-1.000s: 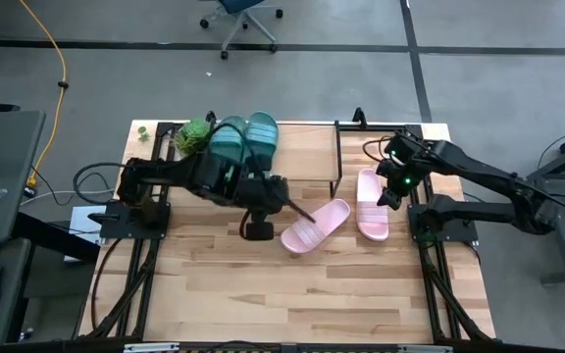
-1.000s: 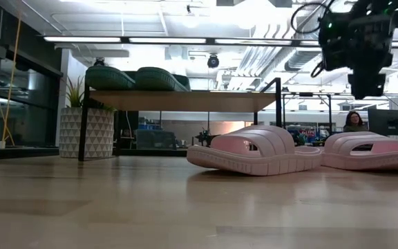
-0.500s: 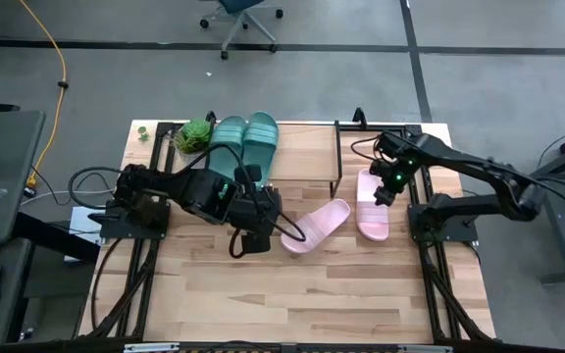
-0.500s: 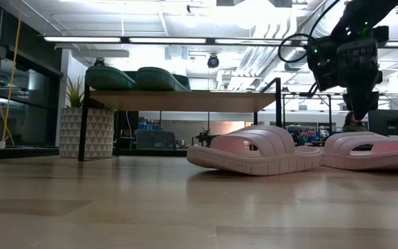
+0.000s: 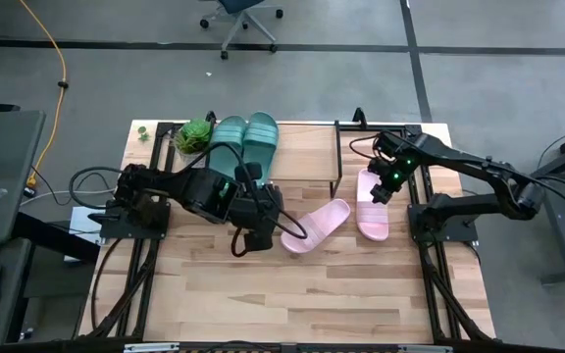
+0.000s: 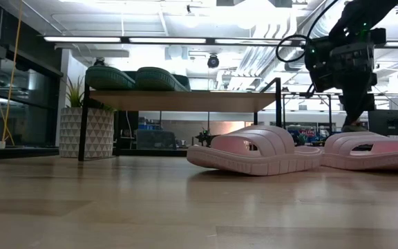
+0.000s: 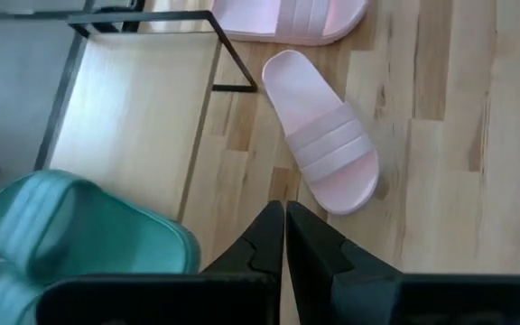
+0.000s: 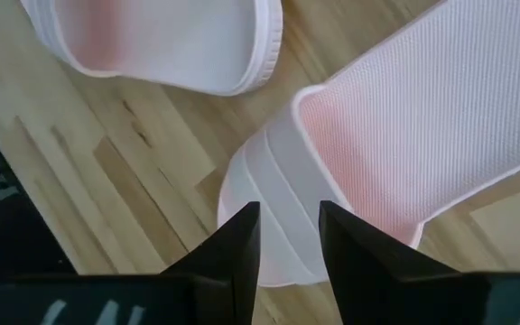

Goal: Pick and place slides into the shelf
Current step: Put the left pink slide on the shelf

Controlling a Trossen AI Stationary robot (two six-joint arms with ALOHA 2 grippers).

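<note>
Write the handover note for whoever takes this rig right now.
Left claw: shut, empty, over the table near the angled pink slide.
Right claw: open, just above the strap of the straight pink slide, nothing gripped yet.
Done: both green slides sit on the shelf.
Left: both pink slides lie on the table beside the shelf; grip, lift and shelve each.

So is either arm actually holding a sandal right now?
No. The right gripper is open above a pink slide's strap; the left gripper is shut on nothing.
</note>
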